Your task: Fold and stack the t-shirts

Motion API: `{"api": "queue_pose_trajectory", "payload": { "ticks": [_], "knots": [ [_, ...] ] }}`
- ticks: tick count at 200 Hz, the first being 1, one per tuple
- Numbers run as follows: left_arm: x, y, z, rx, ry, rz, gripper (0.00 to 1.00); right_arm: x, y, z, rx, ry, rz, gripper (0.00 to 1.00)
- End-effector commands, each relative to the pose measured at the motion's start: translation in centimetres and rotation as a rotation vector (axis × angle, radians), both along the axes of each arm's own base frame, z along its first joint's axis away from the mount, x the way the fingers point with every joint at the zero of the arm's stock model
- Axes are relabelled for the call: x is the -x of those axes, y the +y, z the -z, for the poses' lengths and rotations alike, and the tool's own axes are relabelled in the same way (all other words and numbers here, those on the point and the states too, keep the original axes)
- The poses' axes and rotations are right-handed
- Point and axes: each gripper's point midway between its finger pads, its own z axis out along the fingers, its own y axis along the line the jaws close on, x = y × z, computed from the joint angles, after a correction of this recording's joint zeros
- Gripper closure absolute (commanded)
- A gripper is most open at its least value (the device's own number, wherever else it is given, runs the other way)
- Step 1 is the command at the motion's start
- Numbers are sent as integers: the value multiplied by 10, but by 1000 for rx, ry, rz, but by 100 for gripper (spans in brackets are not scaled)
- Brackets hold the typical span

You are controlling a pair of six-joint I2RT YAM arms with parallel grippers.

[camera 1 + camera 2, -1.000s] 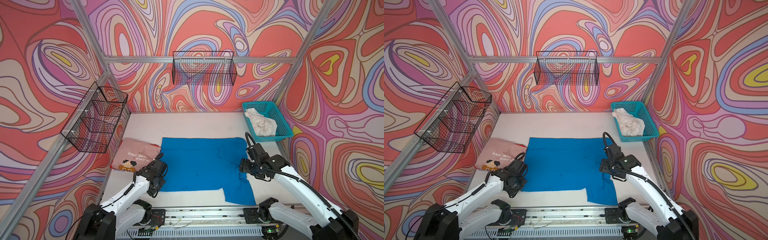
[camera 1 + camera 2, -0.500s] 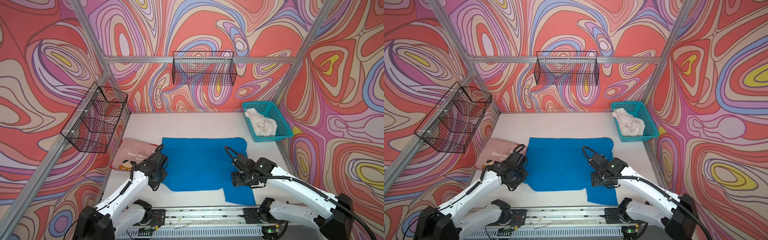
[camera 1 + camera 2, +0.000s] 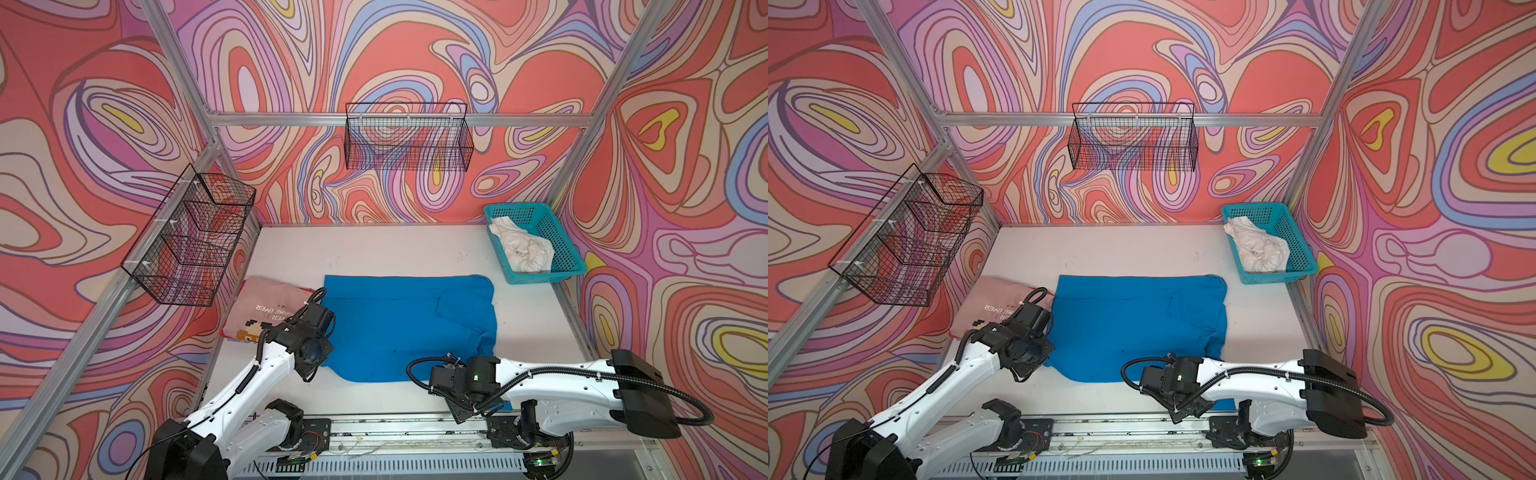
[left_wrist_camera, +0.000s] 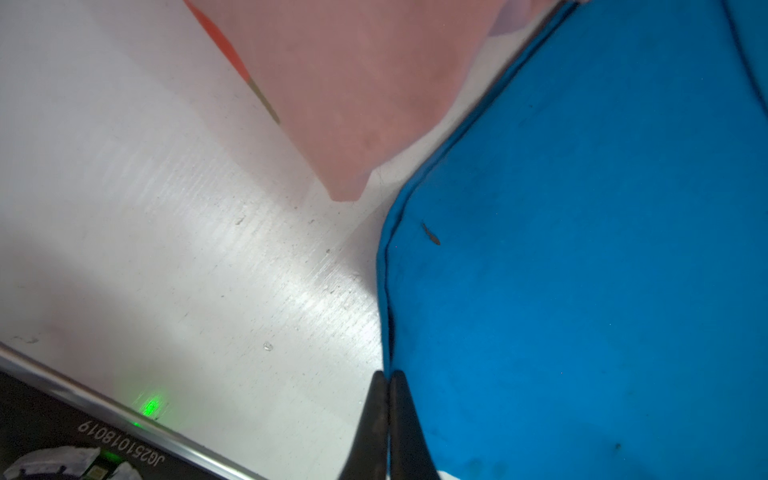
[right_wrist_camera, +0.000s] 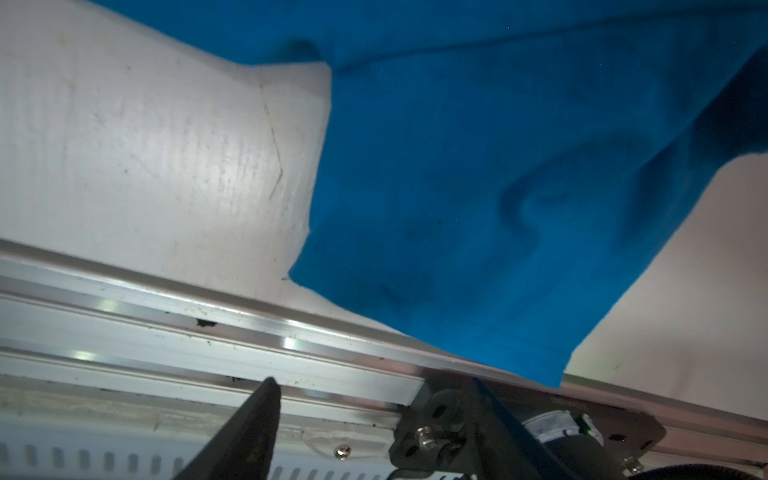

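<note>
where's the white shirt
In both top views the white shirt lies crumpled in the teal basket at the far right corner, beyond the blue shirt.

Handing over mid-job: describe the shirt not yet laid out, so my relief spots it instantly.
At the far right corner of the white table stands a teal mesh basket. The off-white t-shirt lies inside it, crumpled; the blue t-shirt and pink t-shirt lie flat on the table.
</note>
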Motion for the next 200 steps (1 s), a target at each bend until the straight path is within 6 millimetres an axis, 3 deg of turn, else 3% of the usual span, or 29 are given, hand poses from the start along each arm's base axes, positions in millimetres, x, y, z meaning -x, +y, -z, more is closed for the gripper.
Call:
{"api": "queue_pose_trajectory", "payload": {
  "ticks": [1, 47, 105, 129, 188, 200],
  "knots": [
    [3, 8, -9, -40, -5, -13, 100, -2, 2, 11, 12, -33, 36, 34],
    [4, 9, -8, -39, -6, -22, 100, -17, 2, 21, 53, -113, 43, 49],
    [4, 8, -8, -34, -8, -25, 100, -19, 0, 39, 53, -124, 55, 64],
    [4, 9, -7, -38, -4, -28, 100, -17, -2, 45, 62, -116, 53, 75],
    [4, 10, -8, -44, -9, -34, 100, -19, -7, 38, 55, -135, 60, 100],
    [4, 10, -7, -45, -2, -31, 100, -20, -6, 34, 52, -141, 65, 100]
  ]
}}
